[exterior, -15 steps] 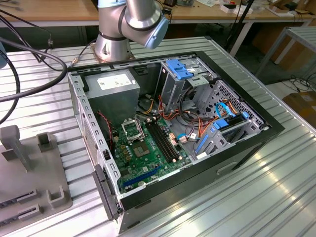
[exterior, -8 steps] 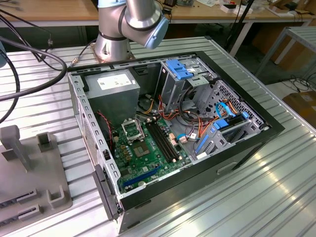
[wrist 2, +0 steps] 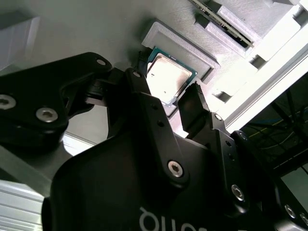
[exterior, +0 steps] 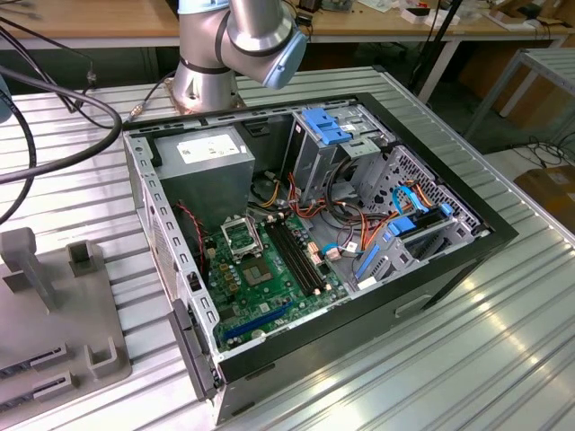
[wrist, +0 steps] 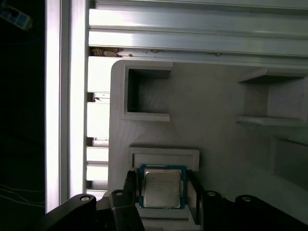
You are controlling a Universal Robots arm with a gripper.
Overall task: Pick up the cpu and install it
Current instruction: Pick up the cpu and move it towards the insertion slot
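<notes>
2 black fingers (wrist 2: 192, 103) of the gripper (wrist 2: 166, 86) are standing 1 on either side of the cpu, with the chip sitting between the tips. Whether the pads are touching its edges I cannot tell.

The cpu is showing as a small flat square with a plain silver-grey metal top, which is catching the light in the second wrist view, and a thin green rim of board is running round it. In the first wrist view the cpu (wrist: 162, 188) is carrying faint print on that top. It is lying flat, metal face up toward both wrist cameras. Being square, it is offering no long axis. Its 4 edges are running parallel to the walls of the shallow pocket (wrist: 163, 155) that is cradling it, and the 2 fingers are lining up along 2 opposite edges.

The pocket is forming part of a pale grey holder (wrist: 211, 91) with other raised walls and recesses, and the holder is resting on a ribbed aluminium table (wrist: 192, 36).

In the exterior view the arm (exterior: 243, 36) is rising from the table (exterior: 449, 359) behind an open computer case (exterior: 431, 287). Inside the case a green motherboard (exterior: 269, 283) is lying flat — its silver-framed socket (exterior: 241, 238) is sitting beside the long black memory slots (exterior: 292, 247).
</notes>
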